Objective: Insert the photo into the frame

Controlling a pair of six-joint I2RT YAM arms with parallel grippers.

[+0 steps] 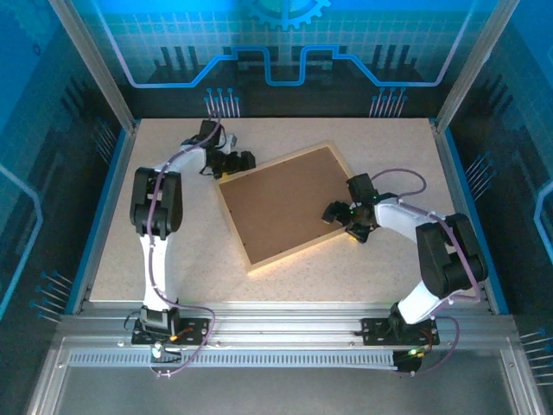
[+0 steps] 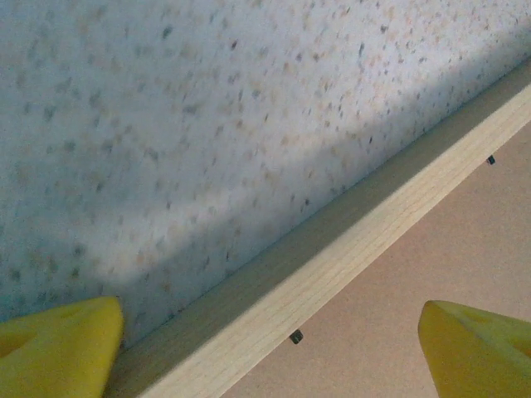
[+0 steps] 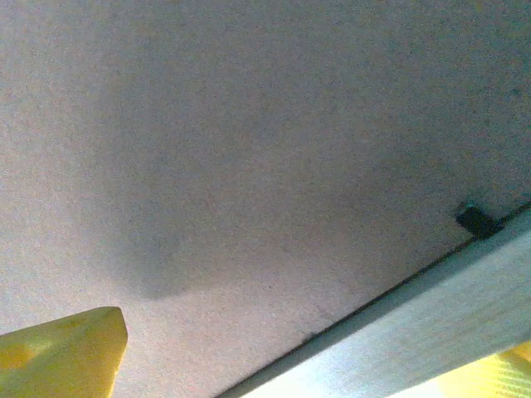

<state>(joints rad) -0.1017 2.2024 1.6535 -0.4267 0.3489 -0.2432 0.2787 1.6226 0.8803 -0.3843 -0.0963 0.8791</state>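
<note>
On the table [image 1: 346, 277], with the frame [image 2: 332, 278] lying back-up and the left gripper [image 2: 271, 323] and right gripper [image 3: 319, 344] both spread wide over its thin rails, might slip off and shove it crooked if closed in the wrong spot.

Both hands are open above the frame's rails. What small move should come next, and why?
Probably close the left hand on the frame rail. Its fingers stand apart, one over the table, one over the brown backing board, with the rail between them, so a grip seems ready. The right hand straddles another rail in the same way.
</note>
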